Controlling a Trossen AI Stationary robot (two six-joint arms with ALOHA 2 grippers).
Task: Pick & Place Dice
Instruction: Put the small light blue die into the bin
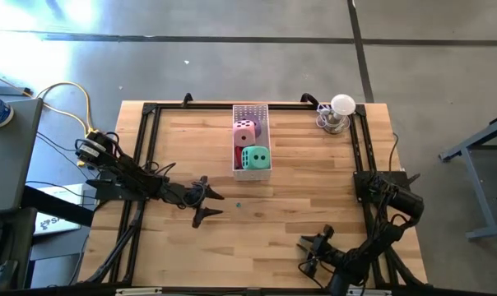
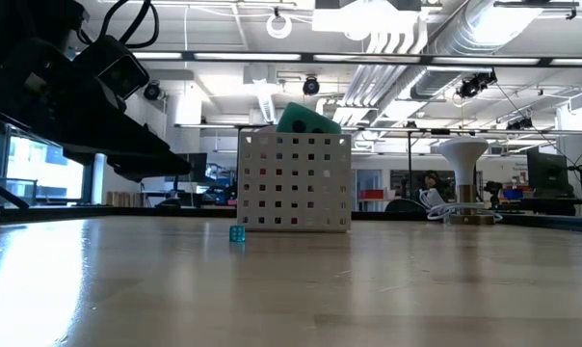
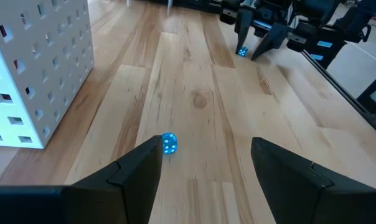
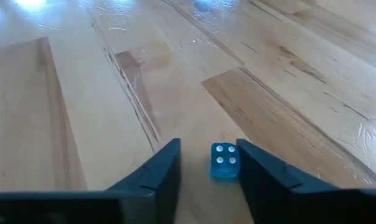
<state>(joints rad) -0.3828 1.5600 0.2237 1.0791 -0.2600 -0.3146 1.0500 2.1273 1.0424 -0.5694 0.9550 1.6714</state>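
Dice matter here: a small blue die [image 4: 225,161] lies on the table [image 1: 298,197] between the right gripper [image 4: 208,163] fingers, open, apparently about to grip it. Another small blue die [image 3: 169,144] sits just ahead of the open left gripper [image 3: 206,158]. Pink die [image 1: 245,131] and green die [image 1: 254,157] already rest in the white tray [image 1: 250,109].

White perforated tray [image 1: 250,173] holds a green die [image 1: 254,158] and pink die [image 1: 246,131], both dark-pipped, perhaps red beneath; small blue translucent die [image 4: 225,161], white pips; pale wood-grain tabletop [image 1: 281,214].
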